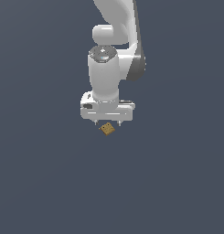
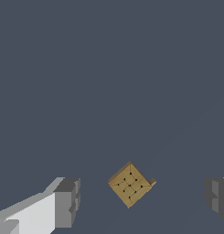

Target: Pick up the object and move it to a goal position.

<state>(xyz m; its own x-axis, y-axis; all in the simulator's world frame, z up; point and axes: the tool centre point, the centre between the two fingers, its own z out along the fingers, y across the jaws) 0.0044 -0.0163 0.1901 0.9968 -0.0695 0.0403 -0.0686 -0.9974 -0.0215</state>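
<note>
The object is a tiny flat tan-brown square block with faint darker dots, lying turned diamond-wise on the dark grey surface. In the exterior view it sits just below the white gripper, between the two short fingertips. In the wrist view the block lies between the two grey finger pads, closer to the middle than to either pad. The jaws stand wide apart and touch nothing. The gripper is open and empty, hovering just above the block.
The white arm rises from the gripper to the top of the exterior view. A plain dark grey surface lies all around.
</note>
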